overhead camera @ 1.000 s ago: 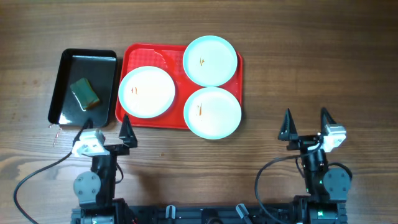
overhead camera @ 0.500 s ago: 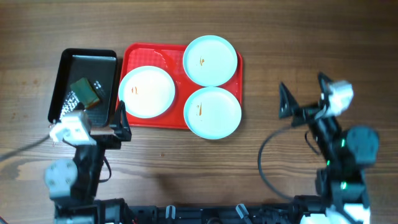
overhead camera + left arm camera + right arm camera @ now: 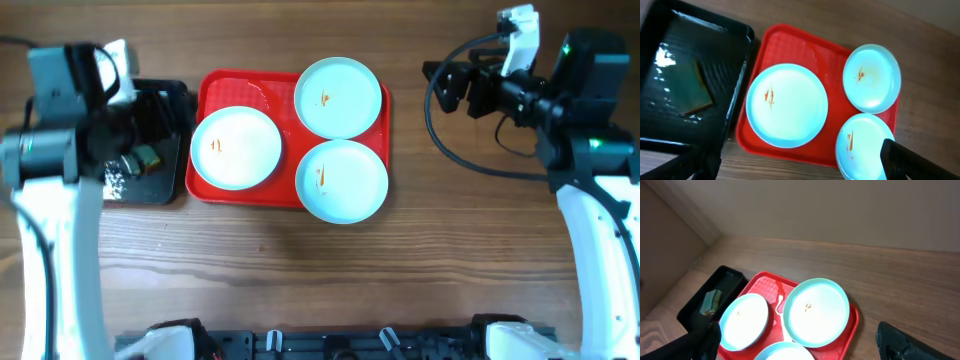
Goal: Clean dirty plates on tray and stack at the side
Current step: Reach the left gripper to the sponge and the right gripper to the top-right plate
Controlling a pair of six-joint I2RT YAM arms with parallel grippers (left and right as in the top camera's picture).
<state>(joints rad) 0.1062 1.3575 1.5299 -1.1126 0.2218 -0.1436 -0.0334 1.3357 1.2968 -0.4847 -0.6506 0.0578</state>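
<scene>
Three pale mint plates lie on the red tray [image 3: 208,88]: one at the left [image 3: 236,148], one at the back right [image 3: 338,97], one at the front right [image 3: 343,180], overhanging the tray's front rim. Each has a small orange-brown smear. My left gripper [image 3: 140,130] hovers over the black tray, left of the plates, open and empty. In the left wrist view, its gripper [image 3: 800,170] looks down on the left plate [image 3: 787,105]. My right gripper [image 3: 450,88] is open and empty, high and to the right of the red tray; its wrist view [image 3: 800,347] shows the back plate [image 3: 816,311].
A smaller black tray [image 3: 160,192] stands left of the red tray and holds a green sponge [image 3: 142,156], which also shows in the left wrist view [image 3: 690,92]. Bare wooden table surrounds the trays. A wall runs behind the table in the right wrist view.
Both arms have risen from the table's front edge and swung toward the back: the left over the black tray, the right to the back right of the red tray. The plates have not moved.
</scene>
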